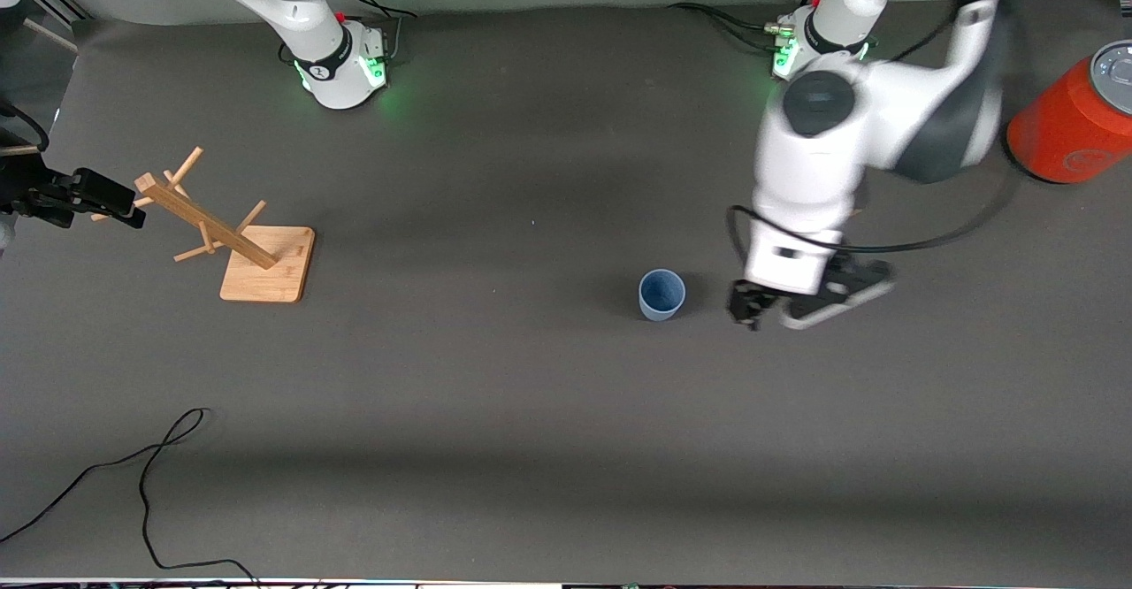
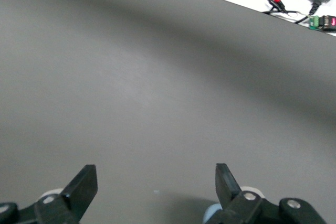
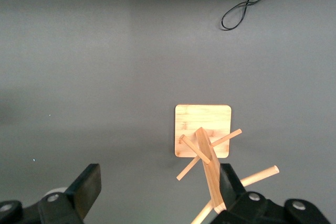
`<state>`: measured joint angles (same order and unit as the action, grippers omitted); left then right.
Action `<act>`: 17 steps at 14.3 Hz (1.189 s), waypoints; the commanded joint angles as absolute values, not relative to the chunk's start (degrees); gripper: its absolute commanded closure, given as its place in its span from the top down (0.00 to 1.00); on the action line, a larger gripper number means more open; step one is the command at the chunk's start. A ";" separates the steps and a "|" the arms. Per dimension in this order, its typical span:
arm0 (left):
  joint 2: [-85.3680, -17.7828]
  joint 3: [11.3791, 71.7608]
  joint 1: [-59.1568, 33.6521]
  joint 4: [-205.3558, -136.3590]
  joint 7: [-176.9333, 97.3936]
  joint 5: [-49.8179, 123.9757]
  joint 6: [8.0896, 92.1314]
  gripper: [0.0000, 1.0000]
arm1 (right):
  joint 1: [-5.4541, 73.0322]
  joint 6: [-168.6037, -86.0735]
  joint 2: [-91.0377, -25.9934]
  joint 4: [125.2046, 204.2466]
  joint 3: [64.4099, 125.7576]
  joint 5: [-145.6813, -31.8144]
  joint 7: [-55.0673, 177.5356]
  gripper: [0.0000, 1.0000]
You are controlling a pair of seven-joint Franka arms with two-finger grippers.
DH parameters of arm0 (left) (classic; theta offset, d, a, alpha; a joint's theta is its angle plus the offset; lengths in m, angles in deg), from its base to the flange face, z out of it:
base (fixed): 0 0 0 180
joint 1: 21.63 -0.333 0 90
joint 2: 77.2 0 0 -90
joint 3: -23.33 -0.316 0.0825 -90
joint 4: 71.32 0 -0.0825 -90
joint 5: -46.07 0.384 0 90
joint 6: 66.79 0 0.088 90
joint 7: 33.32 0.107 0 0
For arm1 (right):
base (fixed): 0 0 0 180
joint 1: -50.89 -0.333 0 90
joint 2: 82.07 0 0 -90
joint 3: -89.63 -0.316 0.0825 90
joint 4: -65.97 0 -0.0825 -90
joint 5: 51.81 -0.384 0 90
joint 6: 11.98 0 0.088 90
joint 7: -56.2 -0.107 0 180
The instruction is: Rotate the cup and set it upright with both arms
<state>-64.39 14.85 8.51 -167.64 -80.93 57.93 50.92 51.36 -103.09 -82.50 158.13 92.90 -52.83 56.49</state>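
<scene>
cup (image 1: 661,294): upright on table (image 1: 495,412) | left end effector (image 1: 800,306): wide apart, empty, beside cup | right end effector (image 3: 157,195): wide apart, empty, over wooden rack (image 1: 239,240)

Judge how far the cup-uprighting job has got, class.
Done, apparently: the cup stands upright, mouth up, on the table. In hand: nothing; the left pincer is open beside the cup, the right pincer open above the wooden rack. Left: seemingly only retreating.

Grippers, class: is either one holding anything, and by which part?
Nothing is held. The left gripper is open beside the upright cup; the right gripper is open above the wooden rack.
</scene>
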 commanded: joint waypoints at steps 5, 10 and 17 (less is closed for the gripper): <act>-67.86 15.51 -3.86 -157.88 -55.68 47.92 27.18 1.00 | 50.98 -103.48 -82.68 157.99 92.97 -51.99 57.52 1.00; -75.08 20.39 -17.36 -163.96 -42.04 45.90 22.53 1.00 | 50.80 -103.48 -82.59 158.08 92.97 -51.90 57.52 1.00; -75.18 19.16 -17.36 -161.15 -41.67 48.09 20.40 1.00 | 50.80 -103.48 -82.59 158.08 92.97 -51.90 57.52 1.00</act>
<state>-74.28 24.20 -22.43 -162.06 -42.17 47.16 21.61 51.21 -103.09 -82.48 158.16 92.85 -52.83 56.49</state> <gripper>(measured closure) 0.000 0.000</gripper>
